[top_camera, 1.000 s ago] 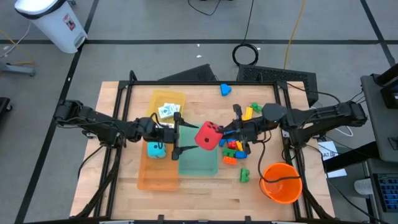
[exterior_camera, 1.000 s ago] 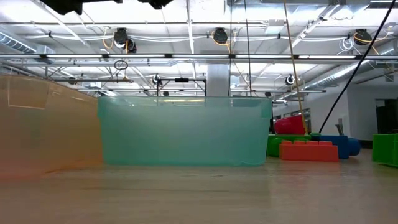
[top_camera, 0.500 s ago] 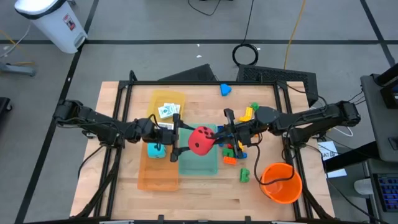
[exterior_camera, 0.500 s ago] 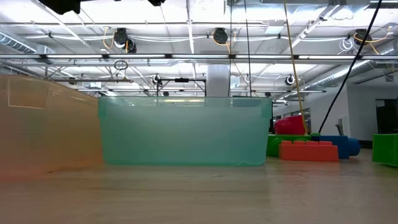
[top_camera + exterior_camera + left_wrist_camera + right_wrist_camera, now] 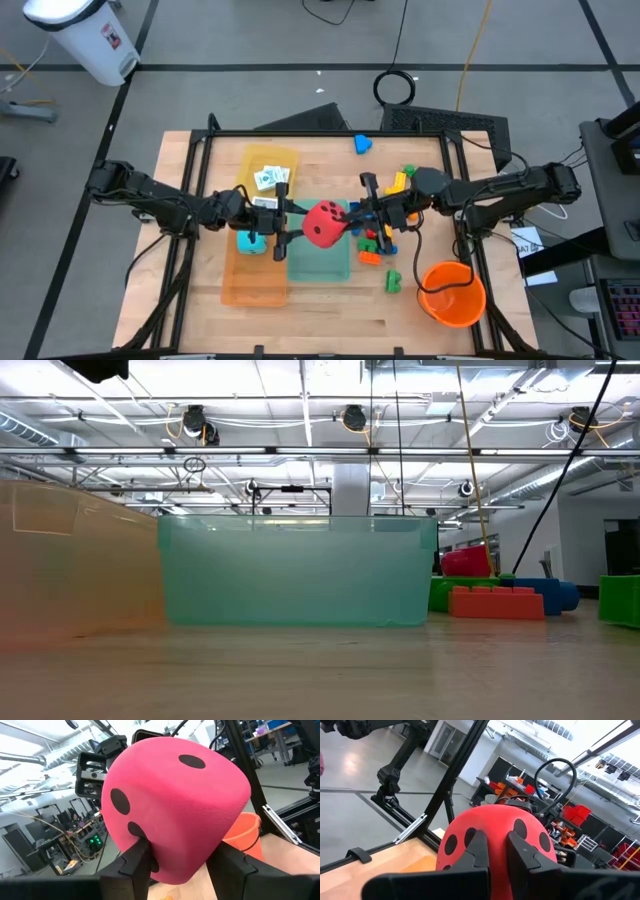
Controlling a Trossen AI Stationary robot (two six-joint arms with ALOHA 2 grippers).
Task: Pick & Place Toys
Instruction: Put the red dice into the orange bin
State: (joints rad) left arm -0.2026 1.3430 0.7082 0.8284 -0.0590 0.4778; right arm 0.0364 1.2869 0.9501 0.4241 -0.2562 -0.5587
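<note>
The red dotted die (image 5: 322, 224) hangs in the air over the teal tray (image 5: 320, 262), between my two grippers. My left gripper (image 5: 292, 226) comes from the table's left and is partly closed on the die's left side. From the right, my right gripper (image 5: 352, 220) is shut on the die's right side. A teal die (image 5: 251, 241) lies in the orange tray (image 5: 250, 285). White picture cards (image 5: 267, 178) lie in the yellow tray (image 5: 270, 160). A heap of coloured bricks (image 5: 375, 242) rests on the table to the right of the teal tray. My left gripper holds the red die (image 5: 175, 805) between its two fingers, one finger (image 5: 135, 862) on each of two opposite faces near one edge. The fingers come level from the table's left. The die is clear of the tray below. My right gripper pinches a bulge of the die's soft surface (image 5: 496, 827) between its nearly closed fingers (image 5: 477, 847). The fingers come level from the table's right. The die is lifted clear, its dotted faces turned toward the camera.
An orange bucket (image 5: 452, 293) stands at the near right. Single bricks lie apart: a blue one (image 5: 362, 144) at the far edge, a green one (image 5: 392, 281) near the bucket, yellow and green ones (image 5: 402, 178) behind the right arm. Bare wood lies along the near edge.
My right gripper has carried the red die toward the table's left and a little down, up to my left gripper. My left gripper has stayed in place and its fingers have closed in on the die.
</note>
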